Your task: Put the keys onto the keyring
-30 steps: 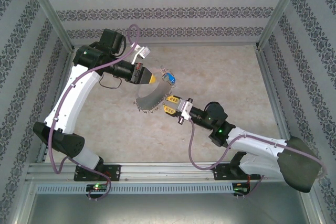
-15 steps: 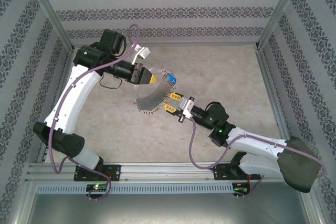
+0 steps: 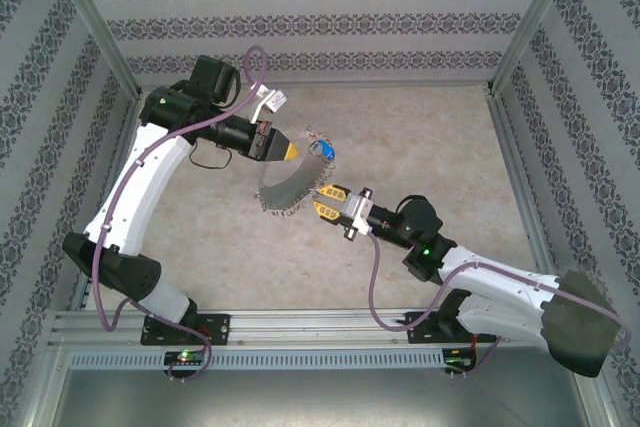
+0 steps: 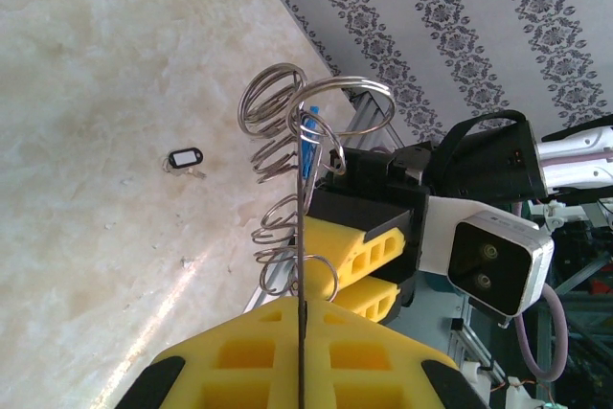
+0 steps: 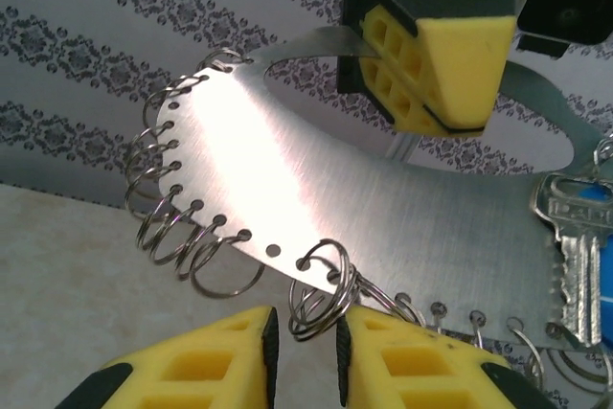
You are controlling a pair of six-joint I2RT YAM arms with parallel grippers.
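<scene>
Keyring (image 3: 285, 187) is held up off the table (image 3: 430, 137) between the two arms, near the middle of the workspace in the top view. From the right wrist it (image 5: 287, 198) reads as a broad, flat, shiny metal band curved into a loop, with a row of small holes along its outer edge and a thin wire split ring hanging from most of them. The left gripper (image 3: 290, 150) comes in from the far left, its yellow fingers clamped tight on the inner edge of the band (image 5: 431, 107); from its own camera the fingers (image 4: 301, 318) meet on the band seen edge-on as a thin dark line. The right gripper (image 3: 322, 200) sits at the near right edge of the loop with its jaws a narrow gap apart (image 5: 305, 332), and one small split ring (image 5: 321, 289) hangs in that gap; whether the pads actually press on it I cannot tell. A silvery key (image 5: 573, 237) with a blue thing behind it hangs from the fringe at the right, on the far side of the loop in the top view (image 3: 326, 150). A small black tag (image 4: 185, 157) lies alone on the table, well apart from the grippers
</scene>
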